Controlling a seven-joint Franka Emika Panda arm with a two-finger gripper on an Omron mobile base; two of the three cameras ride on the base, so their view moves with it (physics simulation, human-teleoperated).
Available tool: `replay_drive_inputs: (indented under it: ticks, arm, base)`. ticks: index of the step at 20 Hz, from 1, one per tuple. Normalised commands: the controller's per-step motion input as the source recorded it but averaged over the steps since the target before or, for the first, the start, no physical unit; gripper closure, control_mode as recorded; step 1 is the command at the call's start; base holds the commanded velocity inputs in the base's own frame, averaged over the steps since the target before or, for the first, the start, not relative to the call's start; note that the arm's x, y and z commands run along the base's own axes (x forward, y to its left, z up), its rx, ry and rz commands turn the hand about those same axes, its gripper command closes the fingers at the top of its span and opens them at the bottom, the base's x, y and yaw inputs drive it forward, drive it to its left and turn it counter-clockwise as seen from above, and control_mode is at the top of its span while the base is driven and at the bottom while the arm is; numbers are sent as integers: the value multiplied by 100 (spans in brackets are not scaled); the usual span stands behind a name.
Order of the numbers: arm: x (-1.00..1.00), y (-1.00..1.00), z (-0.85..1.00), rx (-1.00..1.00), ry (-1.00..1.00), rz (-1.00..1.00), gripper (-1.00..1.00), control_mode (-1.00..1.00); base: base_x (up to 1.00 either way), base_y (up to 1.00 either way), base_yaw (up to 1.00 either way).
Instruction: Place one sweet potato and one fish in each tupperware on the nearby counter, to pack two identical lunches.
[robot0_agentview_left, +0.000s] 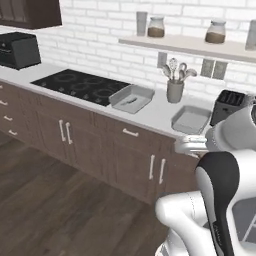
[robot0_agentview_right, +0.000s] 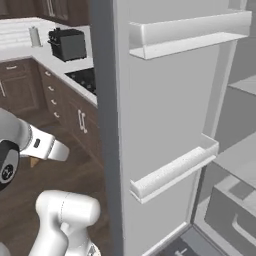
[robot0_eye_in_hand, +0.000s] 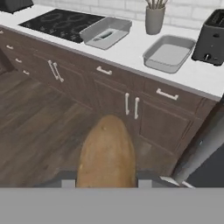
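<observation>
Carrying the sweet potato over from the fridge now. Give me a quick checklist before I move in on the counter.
1. Sweet potato held between the gripper tips: ok.
2. Left tupperware holds a fish-like item, no sweet potato: ok as a target.
3. Right tupperware has nothing in it: ok as a target.
4. Both trays sit flat on the counter, apart from each other: ok.
5. Toaster close beside the right tray: not ok, mind clearance.
6. Gripper over a tray: not ok, it is above the floor short of the cabinets.
</observation>
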Motion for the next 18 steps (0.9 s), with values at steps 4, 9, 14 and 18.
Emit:
replay_drive_inputs:
  ticks: [4,9,14,18]
  arm:
    - [0,0,0,0,0,0,100,100]
    - [0,0,0,0,0,0,100,100]
    - [0,0,0,0,0,0,100,100]
    - [0,0,0,0,0,0,100,100]
  base:
    - [100,-2,-5]
    - [100,35,-19]
    - [94,51,-37]
    - [72,30,-50]
